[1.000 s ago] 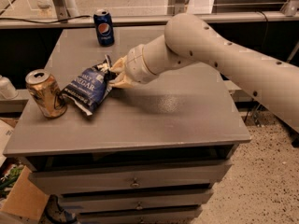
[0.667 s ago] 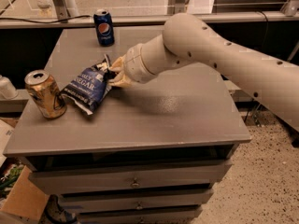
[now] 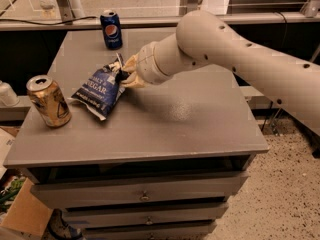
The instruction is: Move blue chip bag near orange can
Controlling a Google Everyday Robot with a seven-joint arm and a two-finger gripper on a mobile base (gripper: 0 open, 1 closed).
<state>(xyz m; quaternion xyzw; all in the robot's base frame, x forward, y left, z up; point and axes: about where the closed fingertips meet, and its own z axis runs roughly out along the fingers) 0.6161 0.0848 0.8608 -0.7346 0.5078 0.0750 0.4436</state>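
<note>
The blue chip bag (image 3: 101, 89), dark navy with white lettering, lies tilted on the grey table (image 3: 190, 119), left of centre. My gripper (image 3: 125, 74) is at the bag's upper right corner and is opening. The orange can (image 3: 49, 101), shiny gold-orange with a silver top, stands near the table's left front edge, a short gap left of the bag. My pale arm reaches in from the right.
A dark blue Pepsi can (image 3: 111, 30) stands at the table's back edge. Drawers sit under the tabletop. A cardboard box (image 3: 22, 211) lies on the floor at the lower left. A white object (image 3: 7, 94) sits off the table's left side.
Little has changed; the gripper and bag stay at about the same spot next to the orange can.
</note>
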